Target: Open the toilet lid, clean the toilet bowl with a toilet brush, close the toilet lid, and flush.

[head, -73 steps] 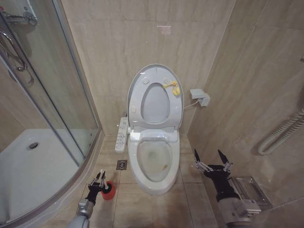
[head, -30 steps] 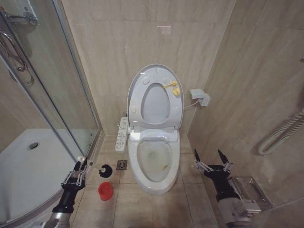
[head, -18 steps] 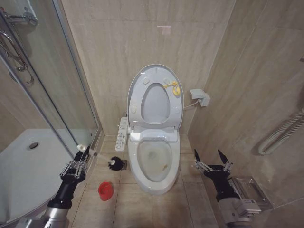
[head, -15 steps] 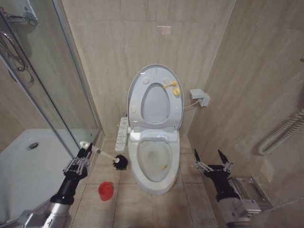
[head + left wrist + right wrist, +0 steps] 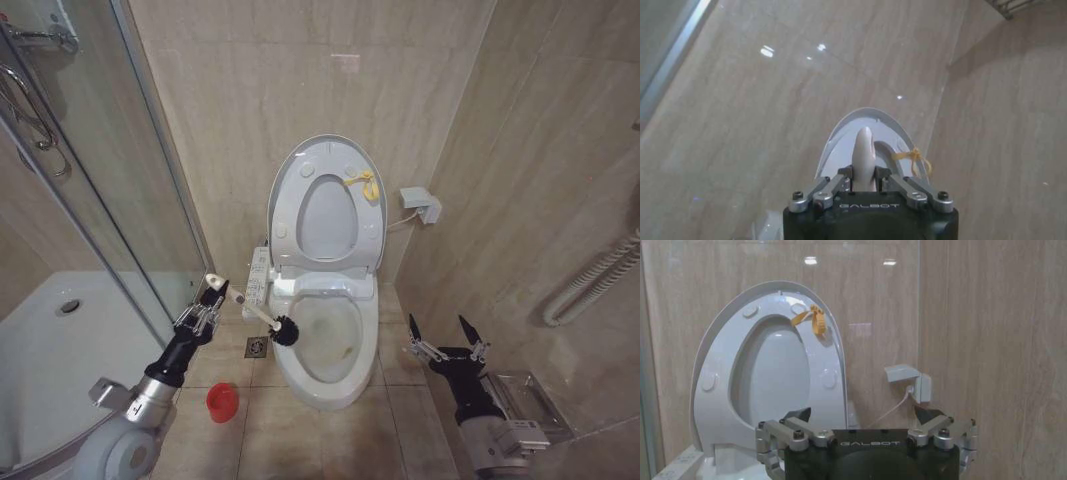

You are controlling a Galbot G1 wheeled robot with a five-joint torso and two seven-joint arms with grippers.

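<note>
Gripping the toilet brush (image 5: 262,316) by its white handle, the left end effector (image 5: 207,306) holds the dark head over the toilet bowl (image 5: 323,340) rim at nine o'clock. Behind stands the toilet lid (image 5: 327,207) — raised upright. At three o'clock the right end effector (image 5: 447,336) hangs — fingers spread apart.
</note>
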